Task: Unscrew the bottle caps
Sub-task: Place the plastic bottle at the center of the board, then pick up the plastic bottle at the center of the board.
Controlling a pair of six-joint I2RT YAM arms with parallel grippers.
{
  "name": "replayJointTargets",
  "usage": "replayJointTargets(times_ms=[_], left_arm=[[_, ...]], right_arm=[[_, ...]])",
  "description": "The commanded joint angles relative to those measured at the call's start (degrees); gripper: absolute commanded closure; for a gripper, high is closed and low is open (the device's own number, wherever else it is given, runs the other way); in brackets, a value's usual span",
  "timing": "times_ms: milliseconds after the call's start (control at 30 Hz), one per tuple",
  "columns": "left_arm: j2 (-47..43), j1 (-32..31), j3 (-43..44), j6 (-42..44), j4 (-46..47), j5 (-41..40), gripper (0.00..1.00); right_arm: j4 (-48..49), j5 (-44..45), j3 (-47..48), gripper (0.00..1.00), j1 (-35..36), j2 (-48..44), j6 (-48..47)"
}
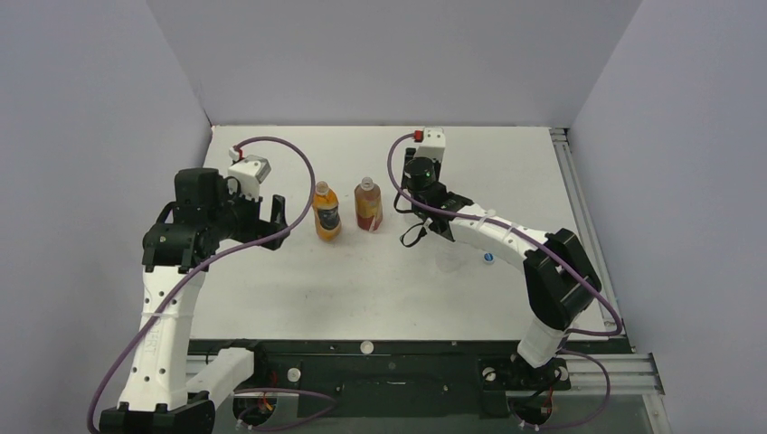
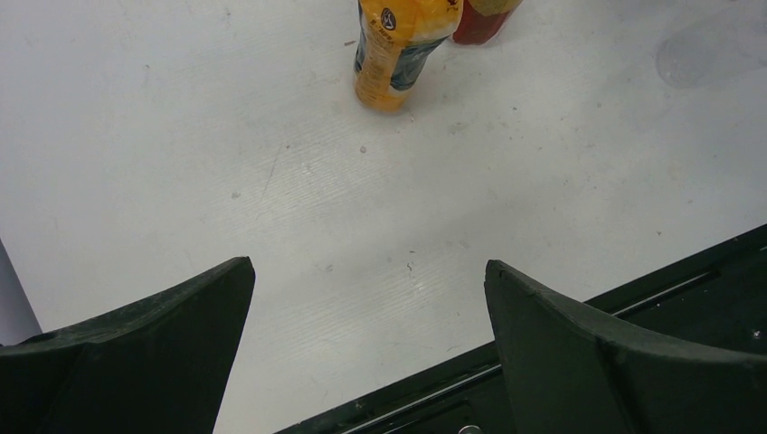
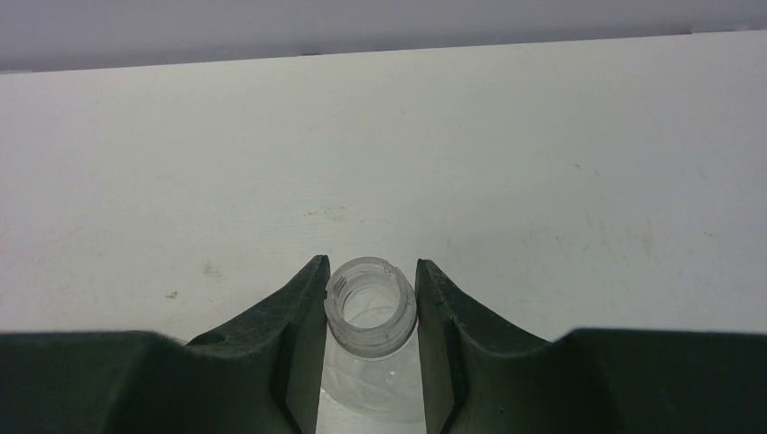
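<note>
Just right of the orange plastic bottle with the dark label [image 1: 326,212] stands the reddish-brown plastic bottle [image 1: 368,206]. Beyond that again my right pincer [image 3: 371,269] is clamped on the bare threaded neck of the clear colourless plastic bottle [image 3: 369,375], which has no cap on it. That grip worries me. It holds the neck alone, so if I swing the arm the light bottle could pivot, slide out, or clip the reddish-brown one. Whether its base rests on the white bench [image 1: 362,289] I cannot tell. The small blue round cap [image 1: 488,258] lies farther right of the orange bottle, just beside the right forearm, which could sweep it away. My left pincer [image 2: 366,271] hangs empty with its jaws spread wide, close on the orange bottle's left, with the wrist tipped down toward the bench. A careless advance would topple that free-standing bottle.
</note>
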Motion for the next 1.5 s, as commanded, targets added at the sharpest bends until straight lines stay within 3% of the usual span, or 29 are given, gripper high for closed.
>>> replayJointTargets(times_ms=[0,100,400,800,1100,1467], left_arm=[[-0.7,0.5,-0.4,-0.1,2.2,0.4,0.03],[-1.4,0.4,-0.4,-0.4,2.3,0.9,0.03],[-2.9,0.4,-1.5,0.3,2.6,1.3,0.03],[-3.2,0.3,-1.8,0.1,3.2,2.0,0.04],[-2.7,0.3,-1.5,-0.1,2.6,4.1,0.03],[-1.7,0.0,0.8,-1.1,0.6,11.9,0.04]], right_arm=[[0.4,1.7,-0.2,0.83,0.4,-1.6,0.7],[0.1,1.8,-0.3,0.63,0.2,-2.7,1.4],[-0.4,-0.4,-0.1,0.31,0.3,-4.9,1.9],[-4.1,-2.1,1.8,0.24,0.3,-9.3,-0.5],[-20.1,-3.9,6.5,0.17,0.5,-17.1,1.0],[-34.8,-2.1,-8.5,0.14,6.8,-36.0,10.2]])
